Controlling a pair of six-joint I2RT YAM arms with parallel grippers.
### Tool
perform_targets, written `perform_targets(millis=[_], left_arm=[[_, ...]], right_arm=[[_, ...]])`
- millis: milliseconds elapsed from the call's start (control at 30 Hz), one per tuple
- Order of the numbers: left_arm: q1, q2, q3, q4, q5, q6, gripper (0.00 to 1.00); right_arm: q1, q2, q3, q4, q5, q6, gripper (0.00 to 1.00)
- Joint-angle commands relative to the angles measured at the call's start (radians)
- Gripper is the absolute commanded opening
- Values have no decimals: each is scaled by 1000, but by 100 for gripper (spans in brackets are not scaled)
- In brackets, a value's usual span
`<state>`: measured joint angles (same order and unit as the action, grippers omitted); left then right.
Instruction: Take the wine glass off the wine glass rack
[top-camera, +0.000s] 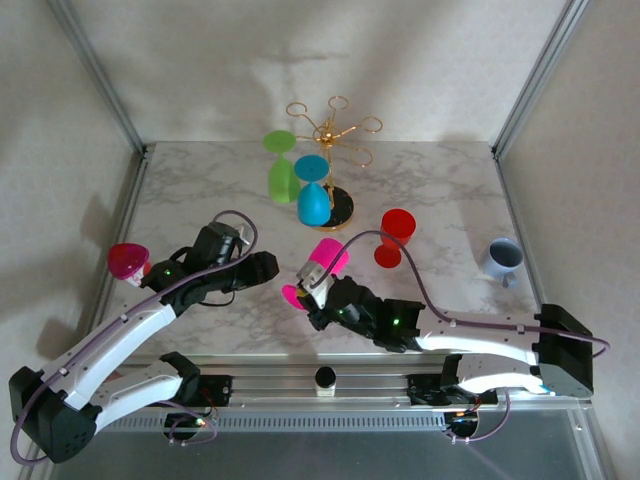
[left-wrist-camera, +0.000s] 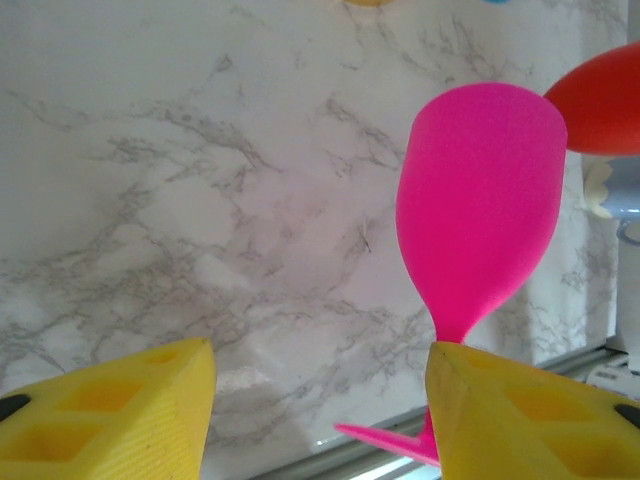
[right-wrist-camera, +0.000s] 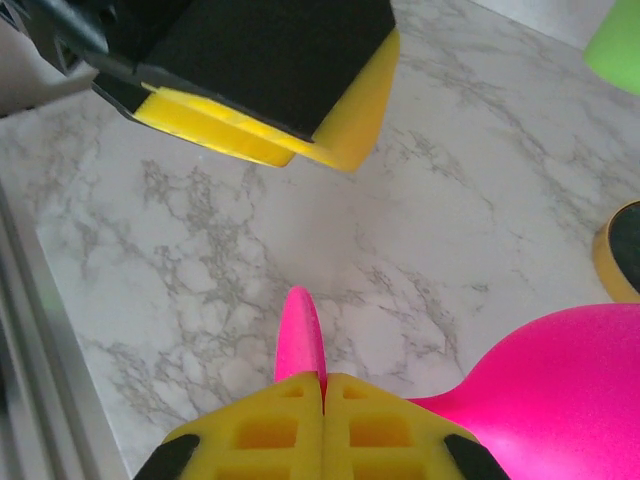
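Note:
The gold wire wine glass rack (top-camera: 331, 128) stands on its round black base (top-camera: 343, 208) at the back middle, and that base (right-wrist-camera: 626, 250) shows again at the right wrist view's edge. A green wine glass (top-camera: 281, 172) and a blue one (top-camera: 313, 196) hang on it. My right gripper (top-camera: 305, 298) (right-wrist-camera: 323, 392) is shut on the round foot of a pink wine glass (top-camera: 326, 258) (right-wrist-camera: 560, 395), held tilted over the table in front of the rack. My left gripper (top-camera: 268, 268) (left-wrist-camera: 320, 405) is open just left of it, the pink glass (left-wrist-camera: 482, 200) rising past its right finger (left-wrist-camera: 530, 415).
A red glass (top-camera: 396, 234) (left-wrist-camera: 598, 98) stands upright on the marble table (top-camera: 450, 190), right of the rack. A grey-blue mug (top-camera: 501, 257) sits further right. A dark pink glass (top-camera: 128, 261) is at the left edge beside my left arm. Metal frame posts line both sides.

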<state>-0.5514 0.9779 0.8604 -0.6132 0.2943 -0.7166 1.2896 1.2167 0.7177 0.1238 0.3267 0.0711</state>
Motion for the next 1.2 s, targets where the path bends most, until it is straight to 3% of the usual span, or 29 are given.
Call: perform_targets(millis=[0,567,1167], left_arm=[[10,1,10,-35,73,-35,58],[11,23,-60,14,240,-56,59],[10,41,-86,85,274,-95,56]], right_arm=[[46,33,-19,93,156,-71,0],[158,181,24,203,411,-211,0],[209,213,19,323,497,-302,0]])
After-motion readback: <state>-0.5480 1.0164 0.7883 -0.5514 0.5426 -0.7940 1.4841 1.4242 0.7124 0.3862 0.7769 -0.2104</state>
